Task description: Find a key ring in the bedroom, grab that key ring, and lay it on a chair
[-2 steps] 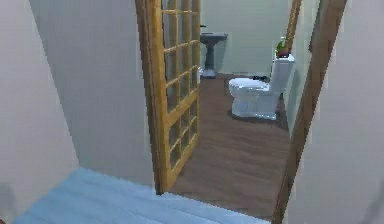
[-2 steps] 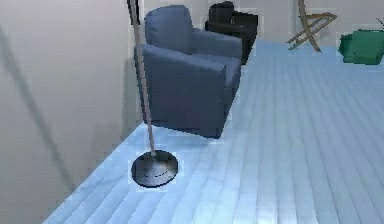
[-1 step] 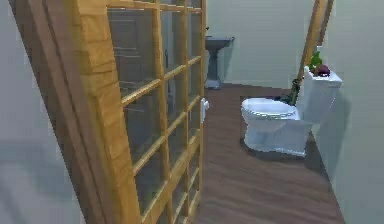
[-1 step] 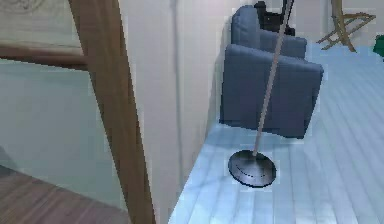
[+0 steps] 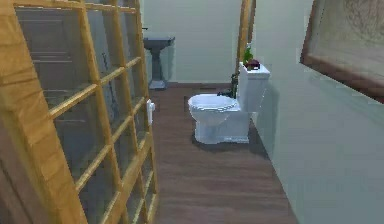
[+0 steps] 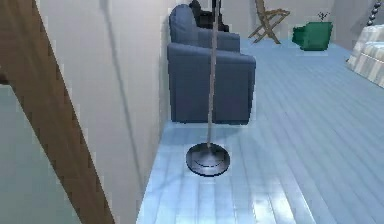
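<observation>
The gripper's state cannot be told from these views, and where the key ring lies cannot be told either.

Closest on the arm's side, a floor lamp's round base (image 6: 207, 160) sits on the pale blue floor (image 6: 300, 150), near the wall's corner, and its thin pole (image 6: 213, 70) rises in front of a blue armchair (image 6: 210, 80) just behind it. A brown door frame (image 6: 45, 110) crosses the arm side view's left. Far across that floor stands a wooden chair (image 6: 268, 20), with a green object (image 6: 315, 33) near it and a pale piece of furniture (image 6: 372, 55) at the right edge.

Ahead is a bathroom. A white toilet (image 5: 225, 110) stands on the dark plank floor (image 5: 210, 180) against the right-hand wall, with a small green bottle (image 5: 248, 55) and a dark item beside it on the back edge of the cistern top. A pedestal sink (image 5: 158, 50) stands at the far wall. A wooden-framed glass screen (image 5: 90, 120) runs along the forward view's left, and a framed picture (image 5: 350, 45) hangs on the right-hand wall.

The step in hand looks like the search, and it is early: the bathroom is no bedroom, but the blue-floored room may be. The next move probably calls for turning the base away from the bathroom and searching the blue-floored room. The wooden chair or the blue armchair could later take the key ring.
</observation>
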